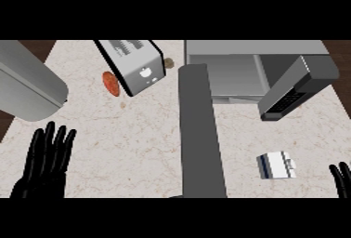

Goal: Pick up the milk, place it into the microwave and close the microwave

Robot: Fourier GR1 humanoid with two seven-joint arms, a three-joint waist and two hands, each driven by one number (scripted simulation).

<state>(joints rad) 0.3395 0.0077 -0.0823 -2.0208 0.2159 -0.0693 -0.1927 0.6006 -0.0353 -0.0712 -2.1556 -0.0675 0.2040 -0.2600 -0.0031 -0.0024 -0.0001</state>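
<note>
– Marble tabotop status?
– Correction: tabletop (137,139) holds milk (276,164) lying right of centre, in front of the open microwave (254,69).
– Hands?
– Left hand (44,162) fingers straight, released. Right hand (341,179) at the edge, fingers straight, near milk, not touching.

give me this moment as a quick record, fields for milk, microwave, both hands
milk: small carton lying on the counter, lower right, untouched
microwave: at top right, door swung open, nothing seen inside
left hand: open, fingers up, lower left edge
right hand: only fingertips show at right edge, beside the milk
</note>
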